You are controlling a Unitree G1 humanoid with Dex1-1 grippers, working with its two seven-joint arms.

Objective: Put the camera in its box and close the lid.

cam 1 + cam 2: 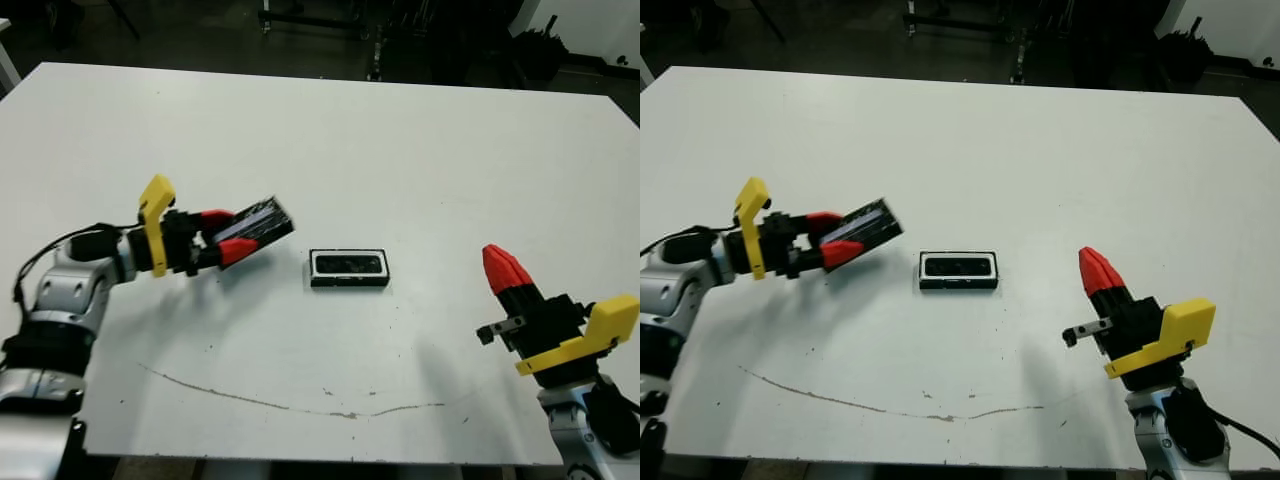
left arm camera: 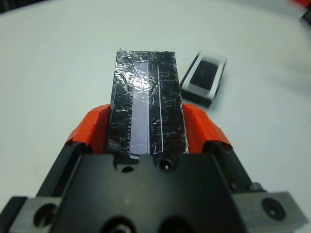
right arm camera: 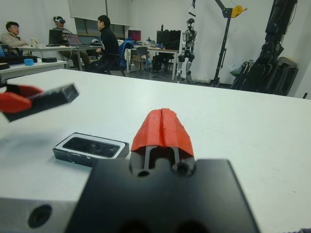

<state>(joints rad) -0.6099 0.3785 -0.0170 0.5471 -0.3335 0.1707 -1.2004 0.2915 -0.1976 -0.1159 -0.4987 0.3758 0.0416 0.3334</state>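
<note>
L gripper (image 1: 222, 240) clamped on lid (image 1: 256, 224) — held off table; camera (image 1: 348, 264) in box (image 1: 349, 281); R gripper (image 1: 505, 270) fingers together.

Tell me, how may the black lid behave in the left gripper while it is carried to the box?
The lid looks stiff: it juts past the left gripper without sagging. Its glossy top suggests it could slip. Flat and thin, it probably will not roll.

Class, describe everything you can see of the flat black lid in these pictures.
The flat glossy black rectangular lid looks wrapped in crinkled shiny film, with a pale reflective strip running lengthwise. The left gripper clamps it between its red fingers, holding it tilted above the white table, left of the black white-lined box, touching neither.
</note>
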